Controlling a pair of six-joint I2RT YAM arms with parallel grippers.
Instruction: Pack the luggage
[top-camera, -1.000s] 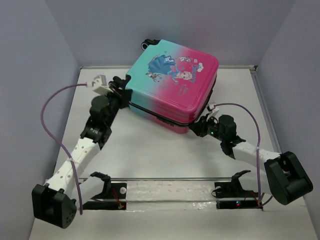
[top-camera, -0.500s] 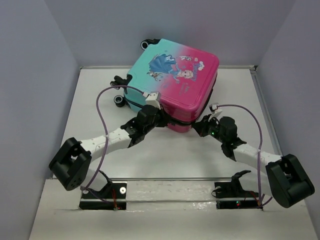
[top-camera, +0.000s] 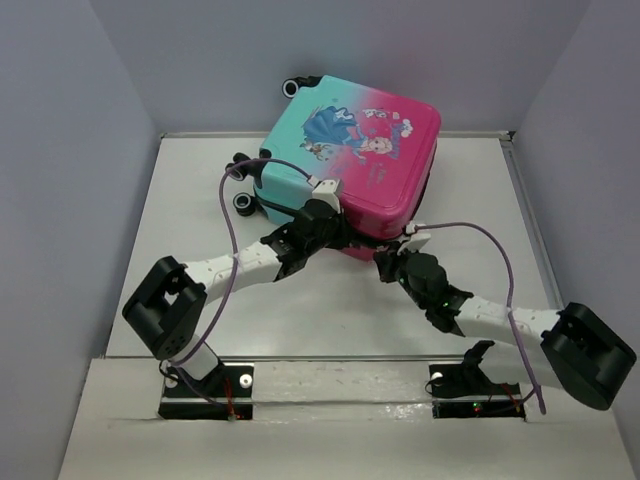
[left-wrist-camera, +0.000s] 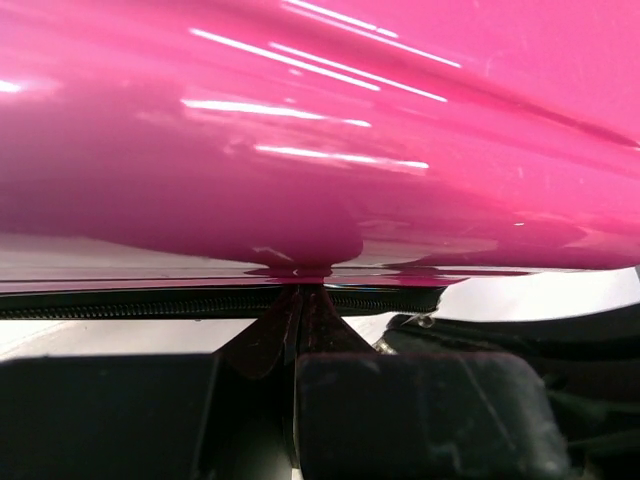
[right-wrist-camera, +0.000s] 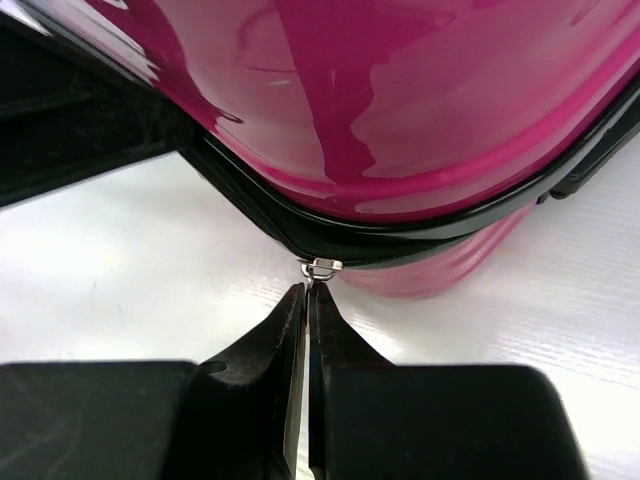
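1. Left pincer (left-wrist-camera: 298, 312): fingers pressed together with no gap, tips against the black zipper trim (left-wrist-camera: 120, 306) under the glossy pink shell. Cannot tell whether anything is nipped between them.
2. Only the overhead view shows the whole luggage (top-camera: 350, 150). It lies flat at the far middle of the surface, teal end to the left, pink end to the right, princess print facing up. Black wheels (top-camera: 243, 203) sit at the teal end. The left arm reaches across to its near edge.
3. Right pincer (right-wrist-camera: 307, 295): also narrow, fingers closed on each other. A small metal tab (right-wrist-camera: 322, 266) on the zipper sits right at the tips, at the rounded pink corner. Cannot tell if it is gripped; overhead, the tab is too small to make out.
4. Surface (top-camera: 200, 250): white and matte. Pale grey-lilac walls (top-camera: 70, 120) close it in on the left, far and right sides.
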